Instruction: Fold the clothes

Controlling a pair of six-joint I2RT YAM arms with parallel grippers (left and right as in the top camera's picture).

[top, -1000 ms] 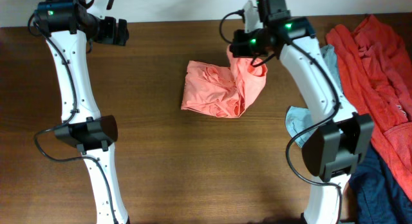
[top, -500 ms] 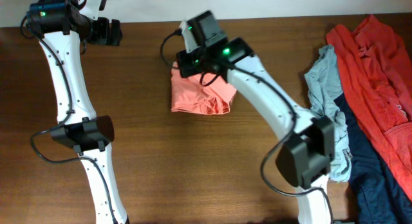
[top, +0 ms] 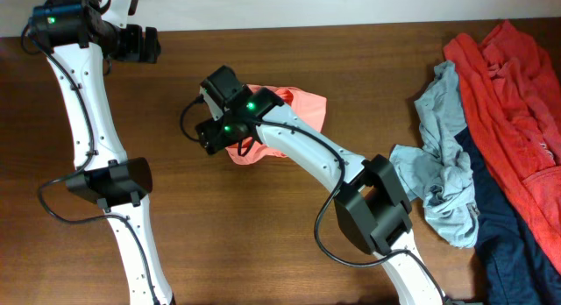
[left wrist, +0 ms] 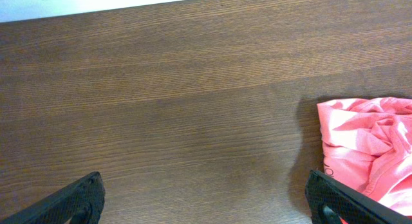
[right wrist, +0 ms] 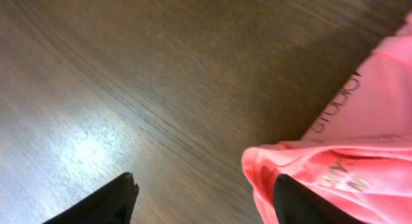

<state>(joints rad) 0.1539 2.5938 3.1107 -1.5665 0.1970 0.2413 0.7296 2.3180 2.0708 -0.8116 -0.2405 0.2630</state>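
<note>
right claw (right wrist: pixel 205 185) shifted left, open beside shirt (top: pixel 302 108)

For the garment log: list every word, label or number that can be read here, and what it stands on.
Dark lettering on the salmon-pink shirt, right wrist view: turned and blurred, not readable.
Pale print lower on the same shirt: too blurred to read.
No other text shows in any view.

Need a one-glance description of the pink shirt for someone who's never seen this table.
On the dark wooden table, skip the heap of clothes at the right edge and look centre, toward the far side. The salmon-pink shirt lies bunched there, partly under the right arm. It alone lies apart from the heap, and is paler than the red garment there.
</note>
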